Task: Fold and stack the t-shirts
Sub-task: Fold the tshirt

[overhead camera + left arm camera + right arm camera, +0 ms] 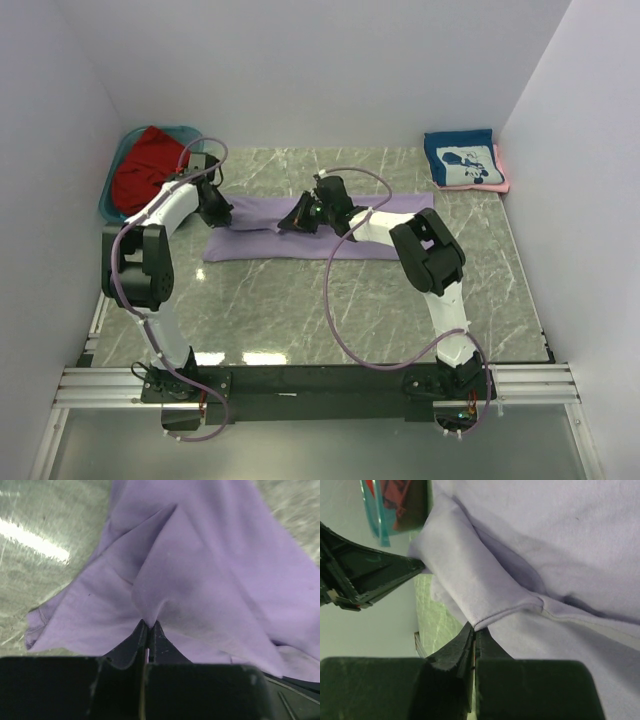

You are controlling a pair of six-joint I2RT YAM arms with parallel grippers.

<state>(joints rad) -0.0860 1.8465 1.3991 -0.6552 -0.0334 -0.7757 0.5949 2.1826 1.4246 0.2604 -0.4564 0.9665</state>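
Sitting far left: you see a teal plastic tub at the back left corner of the grey marbled table, against the wall.
Red shirt: a crumpled red cloth t-shirt fills that tub and bulges over its rim.
Left gripper: your left gripper is at the left end of the lavender shirt. Its jaws are pressed together on a pinch of the cloth, which rises in a small peak between the tips.
Lavender shirt: the plain lavender-purple cloth t-shirt lies as a long band across the middle of the table, stretched left to right between both arms, with creases fanning out from each grip.
Right gripper: your right gripper is over the left part of the shirt, midway between its near and far edges, jaws closed narrow on a doubled fold with a stitched hem.
Navy shirt: a folded navy t-shirt with white graphic lies at the back right corner.
Pink shirt: a folded pink t-shirt lies under the navy one, only its right edge showing.
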